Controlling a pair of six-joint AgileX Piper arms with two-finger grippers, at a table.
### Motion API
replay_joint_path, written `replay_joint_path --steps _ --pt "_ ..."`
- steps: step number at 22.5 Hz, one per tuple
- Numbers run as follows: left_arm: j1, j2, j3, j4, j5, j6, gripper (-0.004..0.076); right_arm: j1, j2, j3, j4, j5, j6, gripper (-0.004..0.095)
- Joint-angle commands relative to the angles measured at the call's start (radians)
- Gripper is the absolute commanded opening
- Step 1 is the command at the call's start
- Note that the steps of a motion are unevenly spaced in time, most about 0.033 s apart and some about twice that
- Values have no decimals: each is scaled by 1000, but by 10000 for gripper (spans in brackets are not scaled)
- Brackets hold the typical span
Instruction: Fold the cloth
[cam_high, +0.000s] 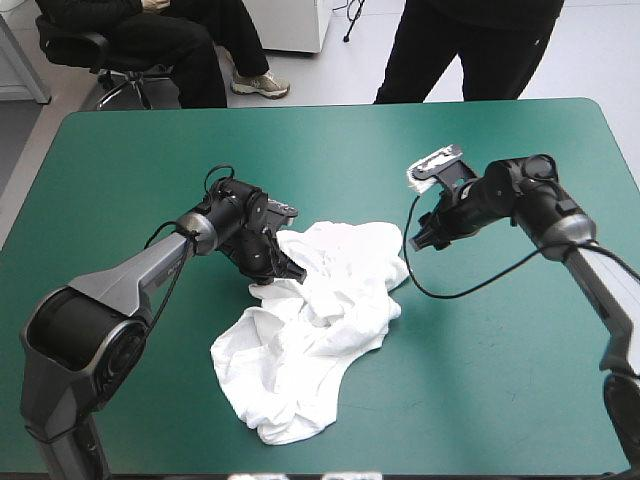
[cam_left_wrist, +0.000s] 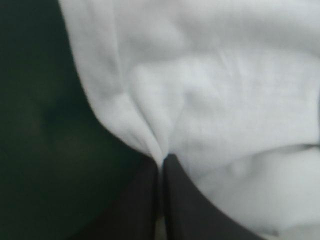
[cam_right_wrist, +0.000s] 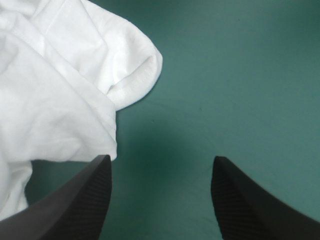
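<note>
T-shirt (cam_high: 310, 340), just one, in left pincer (cam_left_wrist: 162, 159); right pincer (cam_right_wrist: 160, 157) agape

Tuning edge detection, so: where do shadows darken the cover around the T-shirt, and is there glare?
High view: even light, thin shadows under the T-shirt. Left wrist view: teal-green cover beside it nearly black with shadow. Right wrist view: dark patch on the cover ahead of the open right gripper; no glare there.

One white T-shirt (cam_high: 330, 300) lies on one worktop (cam_high: 480, 380) with one teal-green cover. There are two grippers: the left gripper (cam_high: 288, 270) pinching the T-shirt, and the right gripper (cam_high: 416, 240) spread wide. Each has two black fingers (cam_right_wrist: 85, 200), four in all.
</note>
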Motion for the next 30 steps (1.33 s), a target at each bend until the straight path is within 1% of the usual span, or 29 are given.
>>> replay_joint_path --steps 1,7,16,18,19,20,21,22,23,26,30 --pt "-3 -25 -10 32 -5 -3 -15 38 59 -69 -9 -60 -10 558" --pt "-3 -25 -10 32 -7 -3 -15 77 196 -117 -13 -126 -13 557" --pt "-3 -25 -10 39 -5 -3 -17 79 360 -209 6 -117 -10 545" --pt "-3 -25 -10 47 -5 -3 -17 79 378 -209 24 -90 -20 435" --pt "-3 -25 -10 55 -5 -3 -17 79 391 -209 50 -70 -43 305" --pt "-3 -25 -10 58 -5 -3 -17 79 396 -209 59 -65 -50 249" --pt "-3 -25 -10 67 -5 -3 -17 79 403 -209 80 -53 -51 99" --pt "-3 -25 -10 70 -5 -3 -17 79 404 -209 86 -51 -51 20" --pt "-1 -27 -10 83 -5 -3 -17 79 408 -209 99 -38 -51 -14" --pt "10 -78 -14 133 18 -3 -17 77 382 -235 89 -16 -38 -17" --pt "36 -243 -48 186 79 -3 -17 63 300 -346 -4 55 45 -17"
